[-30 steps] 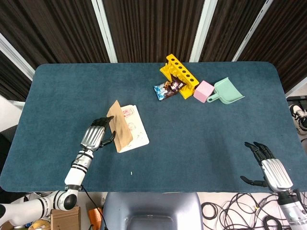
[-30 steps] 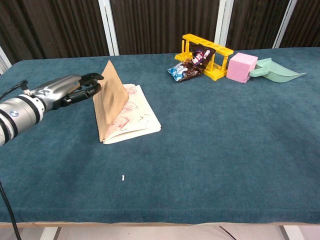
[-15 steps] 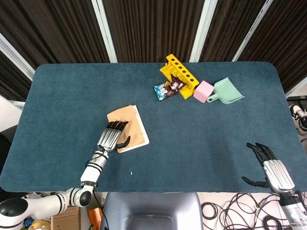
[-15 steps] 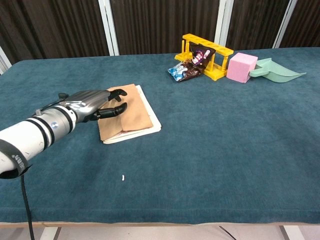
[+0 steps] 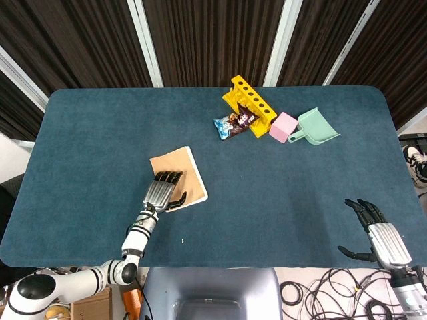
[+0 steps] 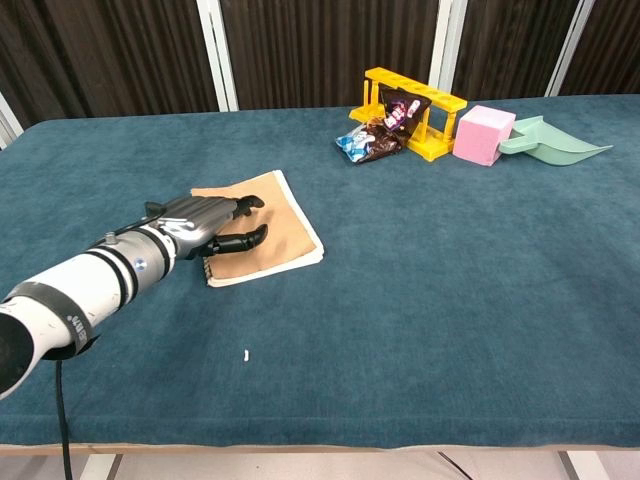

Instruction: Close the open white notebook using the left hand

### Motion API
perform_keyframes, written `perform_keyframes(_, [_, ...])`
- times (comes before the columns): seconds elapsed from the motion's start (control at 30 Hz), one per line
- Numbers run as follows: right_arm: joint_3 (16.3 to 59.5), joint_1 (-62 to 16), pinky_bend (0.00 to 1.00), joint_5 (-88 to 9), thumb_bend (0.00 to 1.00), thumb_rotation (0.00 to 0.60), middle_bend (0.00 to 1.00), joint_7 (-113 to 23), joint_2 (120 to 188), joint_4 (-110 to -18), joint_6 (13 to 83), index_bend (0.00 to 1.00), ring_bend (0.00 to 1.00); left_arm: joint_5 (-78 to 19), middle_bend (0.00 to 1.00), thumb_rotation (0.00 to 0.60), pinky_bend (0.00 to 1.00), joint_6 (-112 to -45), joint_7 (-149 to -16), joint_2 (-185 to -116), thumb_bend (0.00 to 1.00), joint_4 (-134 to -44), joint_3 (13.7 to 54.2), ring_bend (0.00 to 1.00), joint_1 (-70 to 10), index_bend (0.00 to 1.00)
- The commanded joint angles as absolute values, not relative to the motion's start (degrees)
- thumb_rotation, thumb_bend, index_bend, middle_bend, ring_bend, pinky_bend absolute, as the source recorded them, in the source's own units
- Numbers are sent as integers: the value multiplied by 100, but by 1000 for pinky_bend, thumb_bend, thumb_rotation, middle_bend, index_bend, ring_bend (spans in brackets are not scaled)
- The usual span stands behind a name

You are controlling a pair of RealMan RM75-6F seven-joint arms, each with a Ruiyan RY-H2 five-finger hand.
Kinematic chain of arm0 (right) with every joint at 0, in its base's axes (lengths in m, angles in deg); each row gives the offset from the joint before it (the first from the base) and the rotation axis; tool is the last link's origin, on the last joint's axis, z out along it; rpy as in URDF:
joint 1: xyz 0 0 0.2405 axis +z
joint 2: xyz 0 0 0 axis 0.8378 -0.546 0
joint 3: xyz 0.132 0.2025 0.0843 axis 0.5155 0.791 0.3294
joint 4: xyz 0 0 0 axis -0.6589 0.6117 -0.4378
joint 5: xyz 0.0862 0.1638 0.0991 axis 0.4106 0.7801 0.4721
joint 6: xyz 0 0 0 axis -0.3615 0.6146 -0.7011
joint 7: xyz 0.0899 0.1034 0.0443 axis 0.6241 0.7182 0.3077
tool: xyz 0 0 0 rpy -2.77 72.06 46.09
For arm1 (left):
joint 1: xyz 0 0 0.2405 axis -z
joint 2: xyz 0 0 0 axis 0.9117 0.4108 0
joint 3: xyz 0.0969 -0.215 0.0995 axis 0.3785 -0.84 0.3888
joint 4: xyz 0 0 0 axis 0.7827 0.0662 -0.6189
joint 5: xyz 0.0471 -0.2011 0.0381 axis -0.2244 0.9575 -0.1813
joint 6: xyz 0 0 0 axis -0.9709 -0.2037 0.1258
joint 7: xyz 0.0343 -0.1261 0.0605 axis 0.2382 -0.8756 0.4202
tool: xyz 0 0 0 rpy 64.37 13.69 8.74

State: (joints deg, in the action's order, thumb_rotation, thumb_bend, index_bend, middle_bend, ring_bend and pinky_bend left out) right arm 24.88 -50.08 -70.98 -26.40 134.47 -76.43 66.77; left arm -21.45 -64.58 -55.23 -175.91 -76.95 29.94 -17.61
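The white notebook [image 5: 178,176] lies closed, brown cover up, left of the tabletop's [image 5: 267,200] middle. The left hand [image 5: 162,189] lies spread, apparently pressing on it. The right hand [image 5: 375,231] hangs spread, empty, over the front right corner.

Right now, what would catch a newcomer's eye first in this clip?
Probably the left hand resting flat on the closed notebook, brown cover up, at the table's left-center. Next, the bright cluster at the far edge: yellow rack, snack bag, pink cube and green scoop.
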Motion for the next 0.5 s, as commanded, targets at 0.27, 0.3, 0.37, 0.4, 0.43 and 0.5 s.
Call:
perform_keyframes(0.27, [2497,-5046,82,-7074,0,600,129,-2612,13420,-7635,6726,74,30,-2442,120,0,118,-6803,-5696,-17363,414,-8071,2945,66,-1867,67])
perform_keyframes(0.3, [2498,-5049,82,-7072,0,600,129,-2614,13416,-7636,6730,73,30,-2508,119,0,118,-6900,-5744,-17302,413,-8158,2935,66,-1905,67])
perform_keyframes(0.37, [2512,-5050,82,-7023,0,600,129,-2658,13383,-7621,6703,73,30,-2942,120,0,117,-7652,-6039,-16800,413,-8721,2914,68,-2252,67])
perform_keyframes(0.4, [2524,-5043,82,-6986,0,600,130,-2689,13372,-7619,6669,72,29,-3151,122,0,117,-7942,-6138,-16538,413,-8983,2994,74,-2439,67])
perform_keyframes(0.43, [2537,-5034,82,-6950,0,600,130,-2724,13362,-7623,6637,68,29,-3300,126,22,117,-8164,-6193,-16313,414,-9180,3065,82,-2596,68])
perform_keyframes(0.5, [2568,-5012,82,-6888,0,600,130,-2780,13347,-7622,6581,58,29,-3516,137,165,117,-8679,-6086,-15843,415,-9487,3208,89,-2943,68])
